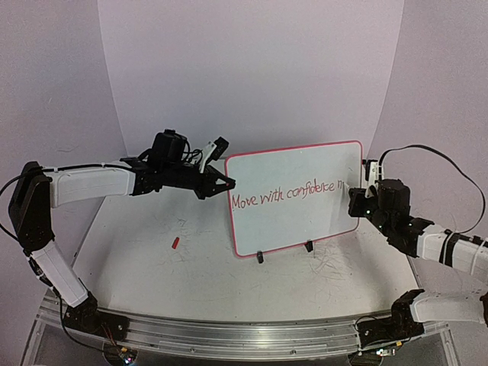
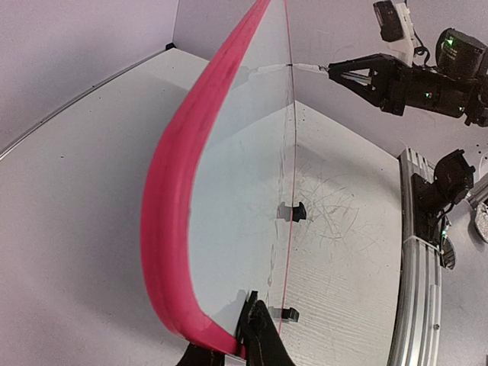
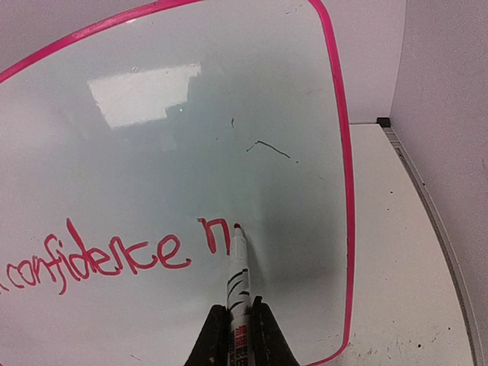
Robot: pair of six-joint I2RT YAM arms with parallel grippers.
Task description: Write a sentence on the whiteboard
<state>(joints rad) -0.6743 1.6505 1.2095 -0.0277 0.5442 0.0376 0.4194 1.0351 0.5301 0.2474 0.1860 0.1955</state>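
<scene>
the whiteboard, likely light, stiff, slick and tippy, stood upright on the table, the left gripper pinching its rim, the sensible hold, at 9 o'clock while the right gripper, clamped on a marker, touched the sentence at its 3 o'clock end.

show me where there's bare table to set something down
Bare table between the whiteboard's clip feet and the metal rail, and left of the small red object. Crowded at the board's side edges: left gripper clamps one, right gripper holds the marker at the other.
</scene>
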